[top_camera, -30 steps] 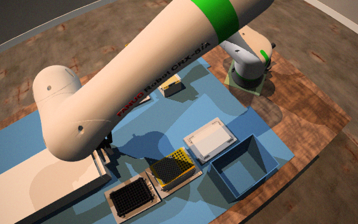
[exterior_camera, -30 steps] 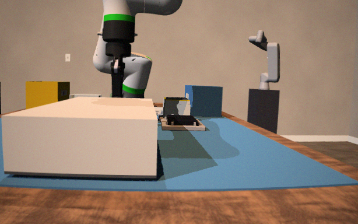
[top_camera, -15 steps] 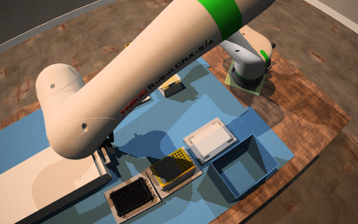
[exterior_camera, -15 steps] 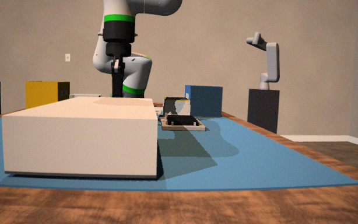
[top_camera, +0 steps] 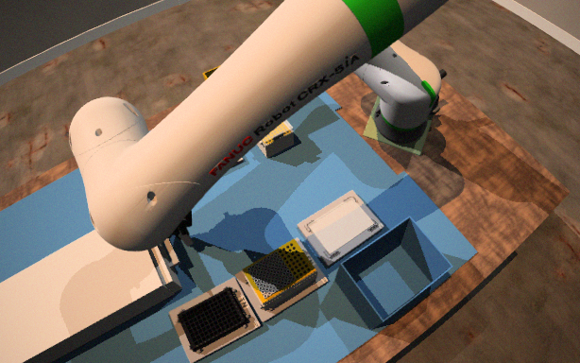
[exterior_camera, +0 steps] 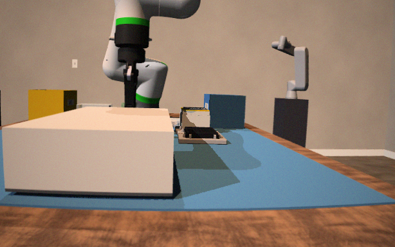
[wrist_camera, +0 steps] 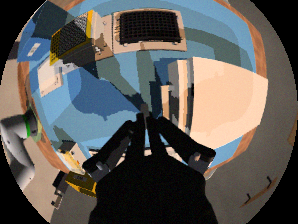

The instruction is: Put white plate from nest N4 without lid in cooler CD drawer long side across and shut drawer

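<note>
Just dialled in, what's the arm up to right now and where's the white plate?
The arm's gripper is shut on nothing, lowered at the front edge of the beige cooler, where its drawer looks at most slightly open. The white plate lies in its nest beside the blue bin, untouched. The black plate and the yellow tip box sit in their nests.

The white plate lies flat in its nest on the blue mat, a pale rectangle with a raised rim, uncovered, just beside the open blue bin; the cooler is a long cream box with a dark base, standing at the mat's edge; its drawer front shows at the end under the arm, its opening hidden from view.
</note>
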Robot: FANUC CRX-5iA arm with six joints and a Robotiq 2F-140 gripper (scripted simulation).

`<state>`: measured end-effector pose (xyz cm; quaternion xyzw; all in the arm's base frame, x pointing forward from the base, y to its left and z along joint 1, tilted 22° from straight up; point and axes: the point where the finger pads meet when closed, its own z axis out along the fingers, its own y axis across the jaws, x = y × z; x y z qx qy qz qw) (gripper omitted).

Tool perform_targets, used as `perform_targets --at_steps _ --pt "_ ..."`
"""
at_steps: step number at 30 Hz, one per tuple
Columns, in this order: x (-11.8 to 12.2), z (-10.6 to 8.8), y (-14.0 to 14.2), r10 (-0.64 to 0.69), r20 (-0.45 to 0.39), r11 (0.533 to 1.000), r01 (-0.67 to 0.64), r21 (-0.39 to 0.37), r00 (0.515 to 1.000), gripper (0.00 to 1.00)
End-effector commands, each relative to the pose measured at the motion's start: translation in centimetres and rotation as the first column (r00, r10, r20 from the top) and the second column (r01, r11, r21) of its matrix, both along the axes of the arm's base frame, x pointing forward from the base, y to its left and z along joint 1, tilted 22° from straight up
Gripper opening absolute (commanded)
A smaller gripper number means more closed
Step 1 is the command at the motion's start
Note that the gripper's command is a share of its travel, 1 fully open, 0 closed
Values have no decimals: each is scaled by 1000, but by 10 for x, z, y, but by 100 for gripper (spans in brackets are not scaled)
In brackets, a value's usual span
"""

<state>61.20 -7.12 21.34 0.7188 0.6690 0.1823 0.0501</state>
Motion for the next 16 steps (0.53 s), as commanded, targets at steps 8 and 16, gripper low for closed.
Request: perform_targets --at_steps 8,16 --pt "-11 -4 1 0 1 1000 0 0 1000 0" --pt "-22 -7 2 0 1 1000 0 0 1000 0"
